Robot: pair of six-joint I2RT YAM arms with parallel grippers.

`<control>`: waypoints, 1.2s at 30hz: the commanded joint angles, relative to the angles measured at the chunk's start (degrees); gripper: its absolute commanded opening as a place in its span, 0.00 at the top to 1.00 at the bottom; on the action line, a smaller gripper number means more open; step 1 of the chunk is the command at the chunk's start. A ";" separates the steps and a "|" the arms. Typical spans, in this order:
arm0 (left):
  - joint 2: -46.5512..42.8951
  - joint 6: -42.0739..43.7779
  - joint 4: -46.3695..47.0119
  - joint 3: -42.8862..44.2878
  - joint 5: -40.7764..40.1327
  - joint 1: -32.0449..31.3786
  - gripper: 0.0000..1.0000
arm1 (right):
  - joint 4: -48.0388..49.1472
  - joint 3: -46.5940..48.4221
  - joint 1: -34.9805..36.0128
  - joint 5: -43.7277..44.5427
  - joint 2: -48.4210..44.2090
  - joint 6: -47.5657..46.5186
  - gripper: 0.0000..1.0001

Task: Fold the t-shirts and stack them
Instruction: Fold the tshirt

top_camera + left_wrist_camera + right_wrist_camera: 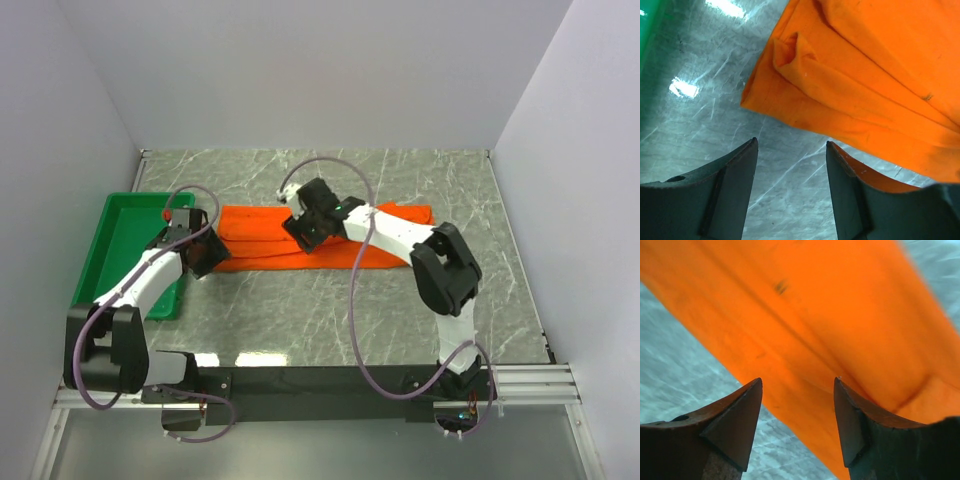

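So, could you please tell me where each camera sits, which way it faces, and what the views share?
Top external: above and behind the arms, looking down on the table, t-shirt and green tray; both arms show.
Left wrist: on the left arm, facing down at the t-shirt's edge; the left gripper shows below.
Right wrist: on the right arm, close over orange cloth; the right gripper shows below.
Shared: all three see t-shirt and table.

plain bright orange t-shirt [255,236], grey marble-patterned table [300,310] with pale veins, green tray [112,232], pale walls [300,70]
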 commanded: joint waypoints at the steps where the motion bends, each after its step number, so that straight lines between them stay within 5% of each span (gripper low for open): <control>1: 0.10 -1.12 -0.37 3.93 -0.37 -0.19 0.38 | -1.65 2.64 2.24 4.35 1.68 -8.27 0.33; 36: -5.88 -1.11 -1.00 0.15 -4.68 -0.19 0.38 | -1.48 14.24 3.14 16.75 13.98 -10.12 0.34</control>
